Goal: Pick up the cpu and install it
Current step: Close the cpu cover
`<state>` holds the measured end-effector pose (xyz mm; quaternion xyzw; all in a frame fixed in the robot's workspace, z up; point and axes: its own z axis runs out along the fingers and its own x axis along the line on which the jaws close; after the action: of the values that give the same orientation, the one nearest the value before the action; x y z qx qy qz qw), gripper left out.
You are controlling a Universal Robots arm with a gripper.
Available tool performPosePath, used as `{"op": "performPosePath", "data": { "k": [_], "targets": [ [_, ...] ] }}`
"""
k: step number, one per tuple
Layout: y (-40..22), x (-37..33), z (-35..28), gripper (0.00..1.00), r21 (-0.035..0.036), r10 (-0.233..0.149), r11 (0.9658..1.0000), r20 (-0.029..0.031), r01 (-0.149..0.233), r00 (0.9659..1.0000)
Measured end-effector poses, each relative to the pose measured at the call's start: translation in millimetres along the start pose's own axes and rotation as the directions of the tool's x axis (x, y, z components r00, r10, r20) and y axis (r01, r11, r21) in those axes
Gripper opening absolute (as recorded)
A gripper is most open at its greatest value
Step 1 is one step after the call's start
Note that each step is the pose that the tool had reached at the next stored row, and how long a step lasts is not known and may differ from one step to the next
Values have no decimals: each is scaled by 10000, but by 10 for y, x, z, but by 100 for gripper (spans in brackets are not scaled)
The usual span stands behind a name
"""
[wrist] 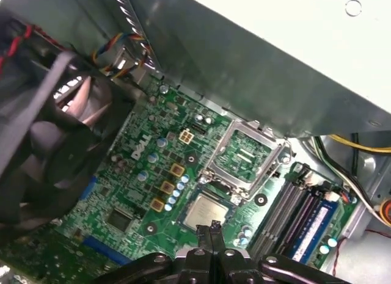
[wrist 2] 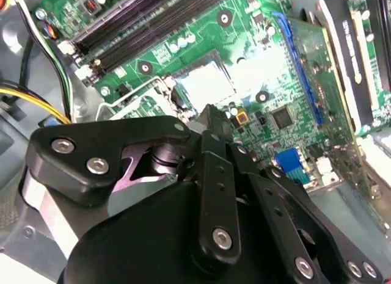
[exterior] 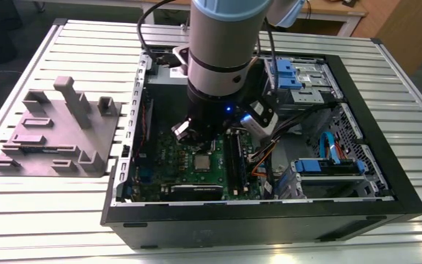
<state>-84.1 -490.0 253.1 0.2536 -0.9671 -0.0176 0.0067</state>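
Cpu point(wrist: 204, 212) lies flat, metal top up, seated on the motherboard point(wrist: 125, 180) with its edges square to it, just under the gripper point(wrist: 214, 228), whose fingers are pressed together. The arm point(exterior: 222, 49) points straight down into the computer case point(exterior: 270, 226); the hinged frame point(wrist: 247, 154) lies swung open beyond.

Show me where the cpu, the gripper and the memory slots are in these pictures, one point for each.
cpu point(wrist: 206, 212): first wrist view, middle of its silvery top.
gripper point(wrist: 214, 225): first wrist view, between its fingertips.
memory slots point(wrist: 298, 215): first wrist view, middle of the long slots.
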Motion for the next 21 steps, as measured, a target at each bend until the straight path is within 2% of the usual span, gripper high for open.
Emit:
{"op": "performPosePath", "data": {
  "k": [8,11,14,15,18,19,21],
  "targets": [
    [-60,-176,7,10,-6,-36,10000,-3,36,10000],
    [-69,-191,16,10,-35,-363,9993,0,363,9993],
    [-70,-191,34,10,-33,-902,9959,-22,902,9959],
    [-70,-192,45,10,-32,-1233,9924,-34,1233,9924],
    [-73,-194,52,10,-46,-1694,9855,-45,1694,9855],
    [-77,-201,55,10,-95,-1753,9845,-6,1753,9845],
    [-92,-229,57,10,-296,-1801,9831,144,1805,9835]
  ]
}}
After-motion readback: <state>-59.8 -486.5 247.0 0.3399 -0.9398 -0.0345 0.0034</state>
